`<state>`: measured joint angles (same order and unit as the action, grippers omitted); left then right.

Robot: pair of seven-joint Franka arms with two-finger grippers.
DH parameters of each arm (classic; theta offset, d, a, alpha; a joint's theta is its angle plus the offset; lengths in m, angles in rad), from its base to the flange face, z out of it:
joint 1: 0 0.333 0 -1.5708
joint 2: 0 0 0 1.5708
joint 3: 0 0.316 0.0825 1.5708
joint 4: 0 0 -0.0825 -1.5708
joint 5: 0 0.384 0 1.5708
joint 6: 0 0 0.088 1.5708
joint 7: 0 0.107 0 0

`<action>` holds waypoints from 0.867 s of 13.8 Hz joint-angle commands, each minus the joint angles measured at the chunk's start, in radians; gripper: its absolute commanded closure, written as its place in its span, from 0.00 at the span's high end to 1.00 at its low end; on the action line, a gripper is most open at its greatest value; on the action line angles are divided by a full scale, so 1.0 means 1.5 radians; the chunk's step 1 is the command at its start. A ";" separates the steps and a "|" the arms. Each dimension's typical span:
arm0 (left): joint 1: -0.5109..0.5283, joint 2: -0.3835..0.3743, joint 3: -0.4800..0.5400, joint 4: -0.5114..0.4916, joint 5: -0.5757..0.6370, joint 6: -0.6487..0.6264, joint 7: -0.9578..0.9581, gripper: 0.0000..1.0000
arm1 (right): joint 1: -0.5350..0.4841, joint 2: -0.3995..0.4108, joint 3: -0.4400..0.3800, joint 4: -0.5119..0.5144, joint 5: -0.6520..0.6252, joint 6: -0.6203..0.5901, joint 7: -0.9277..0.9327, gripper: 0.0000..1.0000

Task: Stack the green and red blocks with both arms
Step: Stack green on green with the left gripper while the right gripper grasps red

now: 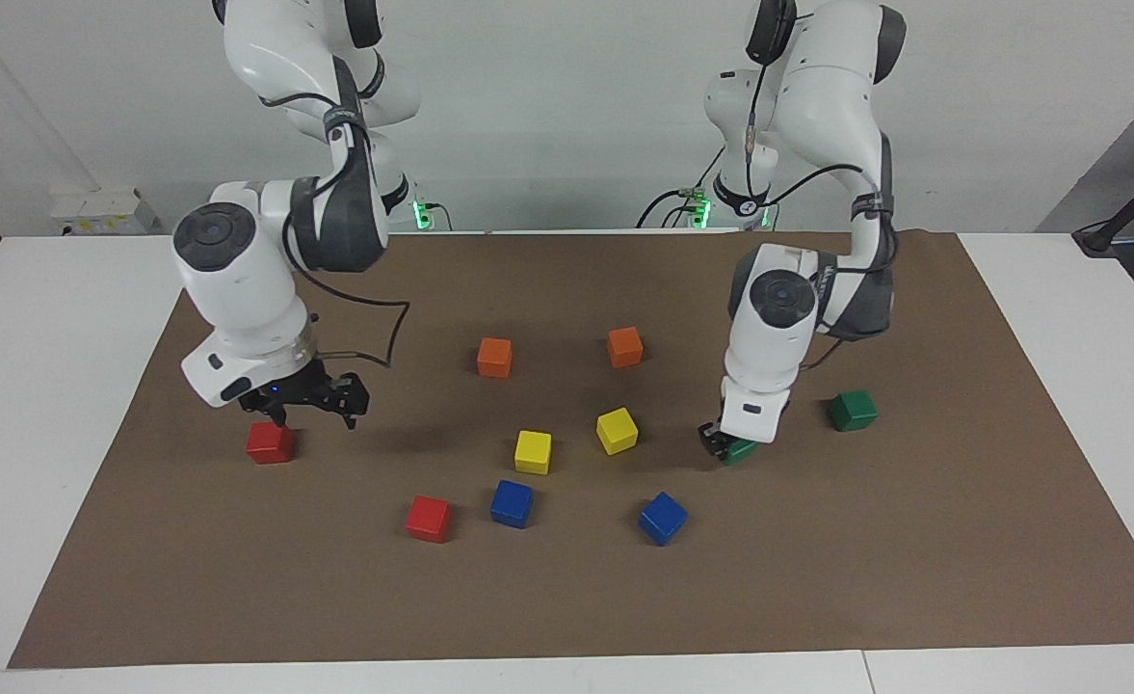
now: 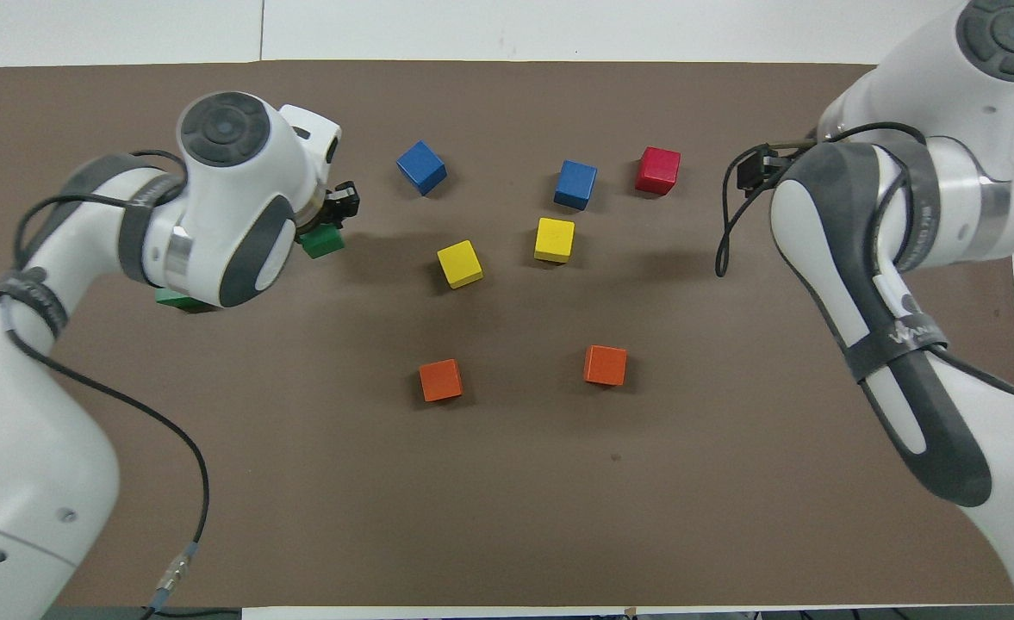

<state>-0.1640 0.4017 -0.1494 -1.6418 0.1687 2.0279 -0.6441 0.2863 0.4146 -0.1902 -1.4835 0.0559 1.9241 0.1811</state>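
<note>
While the left gripper (image 1: 726, 445) is clamping its jaws on one green block (image 1: 742, 449) lifted above the table (image 1: 913, 578), the right gripper (image 1: 311, 410) is hovering, jaws apart, above a red block (image 1: 270, 442). Blocks probably light, rigid, slippery: grip flat sides.

Two glossy dark green cubes (image 1: 853, 410) (image 1: 742, 449) and two bright red cubes (image 1: 270, 442) (image 1: 429, 518) are being seen unstacked, greens toward the left arm's end, reds toward the right arm's.
</note>
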 commanded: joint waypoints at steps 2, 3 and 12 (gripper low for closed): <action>0.123 -0.087 -0.002 -0.047 -0.041 -0.062 0.279 0.00 | -0.002 0.148 0.040 0.177 0.023 0.005 0.091 1.00; 0.139 -0.087 -0.002 -0.053 -0.041 -0.052 0.328 0.00 | 0.010 0.167 0.041 0.187 0.015 0.009 0.094 1.00; 0.212 -0.096 -0.003 -0.145 -0.065 0.050 0.450 0.00 | 0.022 0.248 0.040 0.190 0.007 0.129 0.119 1.00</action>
<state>0.1433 0.2800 -0.1440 -1.8151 0.1020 2.0627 0.0081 0.3314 0.7467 -0.1349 -1.2370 0.0700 2.0953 0.3272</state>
